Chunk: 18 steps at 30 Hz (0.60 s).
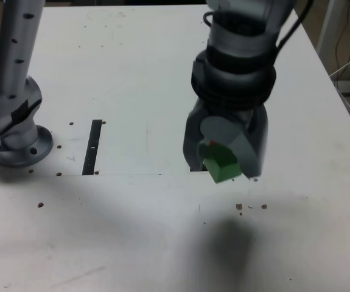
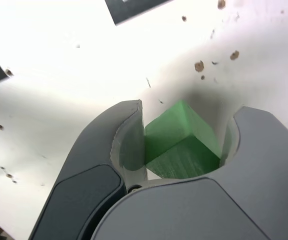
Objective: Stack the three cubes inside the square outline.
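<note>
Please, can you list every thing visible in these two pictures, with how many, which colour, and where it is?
green cube: one, green, held between the tool's jaws above the table.
black bar: one, black, flat on the table, at the exterior view's left.
square outline: one, black; only part shows, mostly hidden by the tool.
table: one, white, with small brown specks.
arm base: one, silver, at the exterior view's left.
tool: one, grey, shut on the green cube.

Soft overhead light, glare on table (image 2: 58, 100), blurred shadows.

Square outline (image 1: 193, 168) mostly hidden behind end effector (image 1: 223, 159).
</note>
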Available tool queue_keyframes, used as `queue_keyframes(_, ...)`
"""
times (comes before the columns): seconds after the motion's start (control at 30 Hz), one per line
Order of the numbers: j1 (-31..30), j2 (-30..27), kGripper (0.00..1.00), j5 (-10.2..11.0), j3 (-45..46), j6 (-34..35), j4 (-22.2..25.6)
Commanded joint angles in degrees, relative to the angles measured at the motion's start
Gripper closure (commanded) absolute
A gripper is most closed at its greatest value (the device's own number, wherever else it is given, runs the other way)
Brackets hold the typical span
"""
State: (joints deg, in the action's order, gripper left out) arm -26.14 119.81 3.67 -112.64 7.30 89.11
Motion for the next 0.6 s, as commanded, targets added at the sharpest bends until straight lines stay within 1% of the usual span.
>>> queue_keyframes(0.0, 1.2, -1.7, 0.65, 0.2, 1.0, -1.6, 0.5)
queue_keyframes(0.17, 2.7, -4.9, 0.65, 0.4, 3.7, -5.4, 0.4)
queue_keyframes(0.37, 4.4, -8.6, 0.65, 0.6, 7.8, -8.3, 0.3)
queue_keyframes(0.57, 6.9, -10.7, 0.65, 0.6, 10.0, -10.8, 0.1)
